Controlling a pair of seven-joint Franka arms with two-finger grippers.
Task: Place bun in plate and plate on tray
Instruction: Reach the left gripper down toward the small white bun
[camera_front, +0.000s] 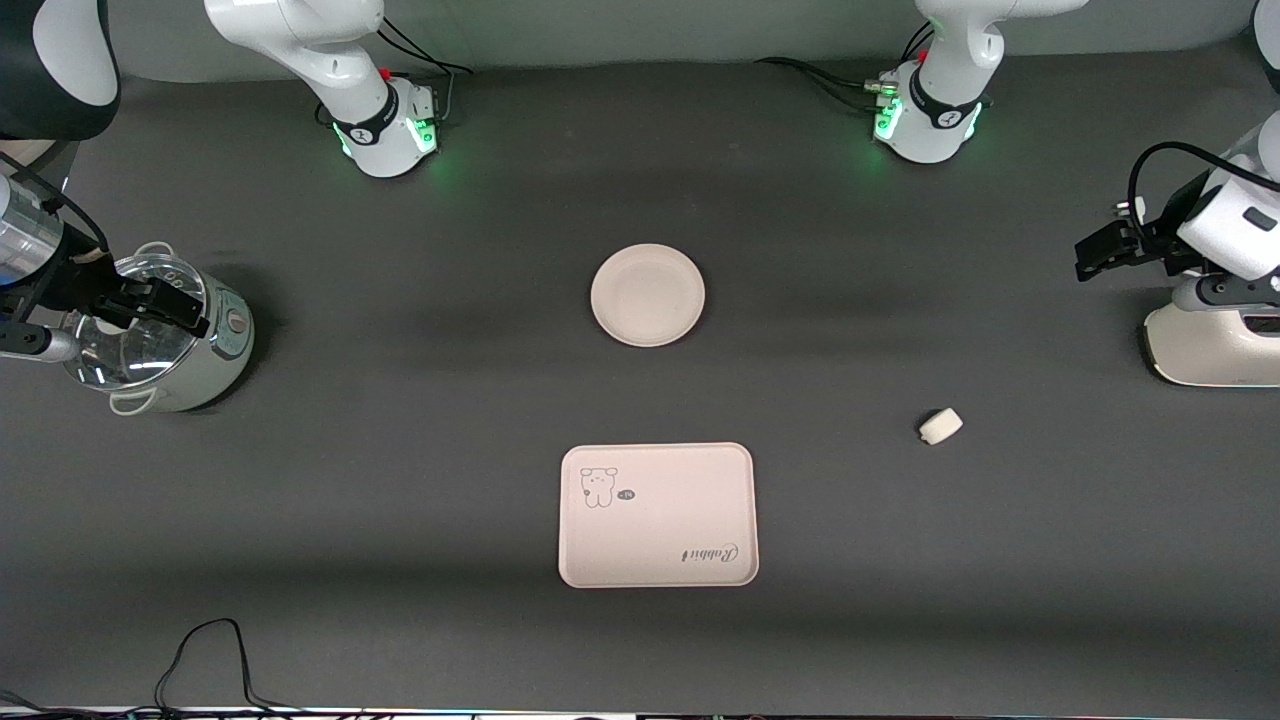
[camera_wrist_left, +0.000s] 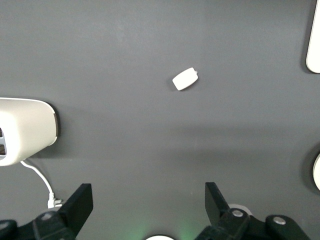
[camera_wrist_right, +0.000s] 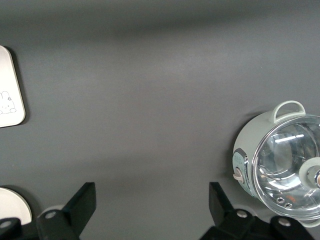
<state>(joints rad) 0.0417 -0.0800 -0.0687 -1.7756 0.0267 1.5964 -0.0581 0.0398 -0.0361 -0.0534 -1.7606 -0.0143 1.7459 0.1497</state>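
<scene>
On table, bun (camera_front: 940, 425) well apart from left gripper (camera_front: 1100, 252).

High front camera — downward wrist cameras

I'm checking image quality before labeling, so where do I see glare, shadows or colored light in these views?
Front view: green glow spills from both arm bases onto the table, and soft shadow bands cross it by the plate and below the tray. Right wrist view: bright reflections streak the glass lid of the pot. Left wrist view: even light, with the bun sharp.
</scene>
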